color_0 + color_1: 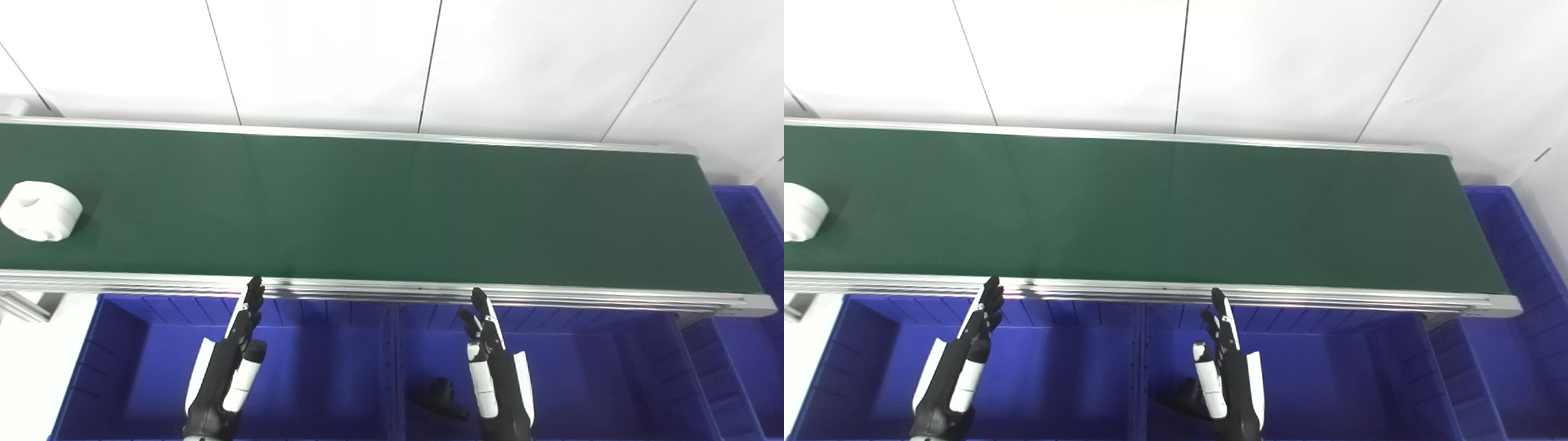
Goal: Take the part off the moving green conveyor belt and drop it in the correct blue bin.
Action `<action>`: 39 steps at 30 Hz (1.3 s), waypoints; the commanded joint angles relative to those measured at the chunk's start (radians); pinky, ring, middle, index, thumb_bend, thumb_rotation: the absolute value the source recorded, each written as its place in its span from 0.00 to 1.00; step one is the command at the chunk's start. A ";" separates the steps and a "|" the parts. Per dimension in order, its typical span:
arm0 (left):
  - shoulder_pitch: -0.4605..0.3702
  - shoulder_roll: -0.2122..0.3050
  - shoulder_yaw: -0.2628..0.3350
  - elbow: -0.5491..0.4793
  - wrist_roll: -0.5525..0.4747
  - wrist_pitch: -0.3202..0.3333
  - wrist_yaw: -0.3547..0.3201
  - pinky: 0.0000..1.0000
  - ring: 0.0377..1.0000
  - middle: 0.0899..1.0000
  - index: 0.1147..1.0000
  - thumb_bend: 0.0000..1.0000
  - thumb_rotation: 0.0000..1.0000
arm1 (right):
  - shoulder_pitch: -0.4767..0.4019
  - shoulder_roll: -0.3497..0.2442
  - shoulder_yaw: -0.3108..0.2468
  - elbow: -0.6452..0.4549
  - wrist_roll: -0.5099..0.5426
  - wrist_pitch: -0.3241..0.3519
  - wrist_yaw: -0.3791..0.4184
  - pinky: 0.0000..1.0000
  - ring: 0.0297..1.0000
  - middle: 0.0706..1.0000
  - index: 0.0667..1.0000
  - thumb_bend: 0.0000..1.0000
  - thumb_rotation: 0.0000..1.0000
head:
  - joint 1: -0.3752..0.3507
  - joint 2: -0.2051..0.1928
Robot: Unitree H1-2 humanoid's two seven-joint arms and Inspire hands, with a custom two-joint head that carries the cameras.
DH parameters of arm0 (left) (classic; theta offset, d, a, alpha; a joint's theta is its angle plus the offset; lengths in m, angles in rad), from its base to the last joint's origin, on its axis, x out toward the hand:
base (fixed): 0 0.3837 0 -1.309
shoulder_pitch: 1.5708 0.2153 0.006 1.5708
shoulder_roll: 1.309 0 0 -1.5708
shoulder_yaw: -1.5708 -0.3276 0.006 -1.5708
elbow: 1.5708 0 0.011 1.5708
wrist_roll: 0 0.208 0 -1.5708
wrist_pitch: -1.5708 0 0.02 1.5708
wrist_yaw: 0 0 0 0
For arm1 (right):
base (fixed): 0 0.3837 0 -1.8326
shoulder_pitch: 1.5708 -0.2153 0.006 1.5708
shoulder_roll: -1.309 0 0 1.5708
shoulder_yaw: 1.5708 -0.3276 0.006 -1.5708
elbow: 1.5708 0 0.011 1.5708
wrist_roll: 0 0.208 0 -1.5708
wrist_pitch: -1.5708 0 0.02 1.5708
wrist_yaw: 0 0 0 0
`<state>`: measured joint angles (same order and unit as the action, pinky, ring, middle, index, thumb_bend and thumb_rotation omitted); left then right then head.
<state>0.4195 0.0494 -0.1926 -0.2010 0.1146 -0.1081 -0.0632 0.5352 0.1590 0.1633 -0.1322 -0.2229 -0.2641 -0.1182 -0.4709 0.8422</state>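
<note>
While the white part (41, 211) is being carried at the far left end of the green belt (392, 208), looking stiff, light and smooth, its round sides are being judged the best hold, and both the left hand (225, 373) and the right hand (497, 373) are being held open and empty below the belt's near edge.

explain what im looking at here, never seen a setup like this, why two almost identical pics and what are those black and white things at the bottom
Both pictures come from two cameras side by side on a humanoid robot's head, so they show the same scene from slightly different spots. The black and white things are the robot's own hands: the left hand and the right hand, both open, holding nothing, raised over the bins. The long green strip is a conveyor belt with metal rails. At its far left end lies a white part, a chunky round piece with a hole in it. Below the belt sit blue bins: the left bin and the middle bin, which already holds a small black part. Another bin sits at the belt's right end.
</note>
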 commanded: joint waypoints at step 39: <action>0.009 -0.087 -0.057 0.105 0.091 -0.142 0.067 1.00 1.00 1.00 1.00 0.88 1.00 | -0.007 -0.107 -0.033 0.077 0.100 -0.079 0.027 0.96 0.95 1.00 1.00 0.84 1.00 | 0.348 -0.151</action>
<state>0.4325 -0.0235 -0.2435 -0.0822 0.1940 -0.1910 -0.0124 0.5339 0.0551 0.1346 -0.0461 -0.1339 -0.2762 -0.0957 -0.1244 0.6904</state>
